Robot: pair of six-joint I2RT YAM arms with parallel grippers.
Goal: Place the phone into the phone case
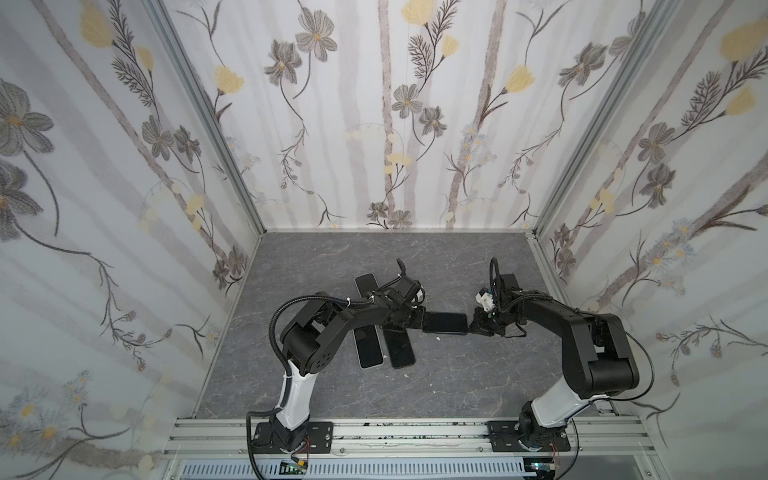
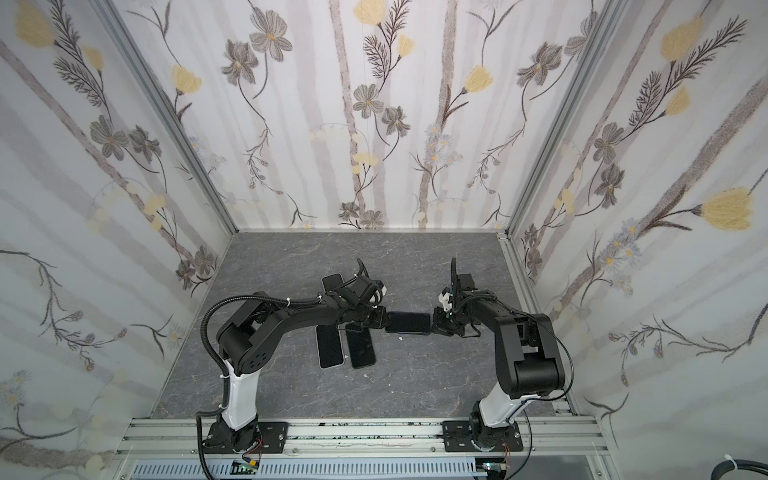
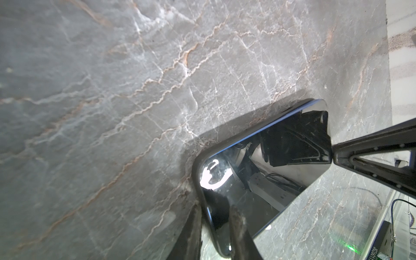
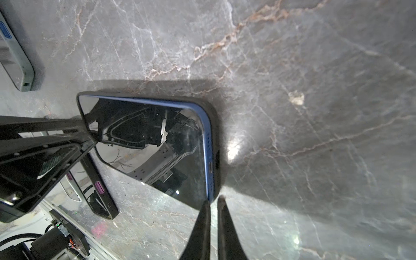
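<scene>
blue-edged glossy-screen phone (image 1: 444, 323) is lying mid grey marble tabletop (image 1: 457, 374), seemingly part-seated in black matte phone case (image 4: 216, 135). left gripper (image 3: 213, 216) is pinching the case's 9 o'clock end; right gripper (image 4: 212, 200), closed and empty, is sitting at the 3 o'clock end. stiff, slippery glass: pressing the edges is looking safest.

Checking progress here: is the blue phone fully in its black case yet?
Apparently not fully: in the right wrist view, the phone shows its blue edge exposed above the case rim.
</scene>
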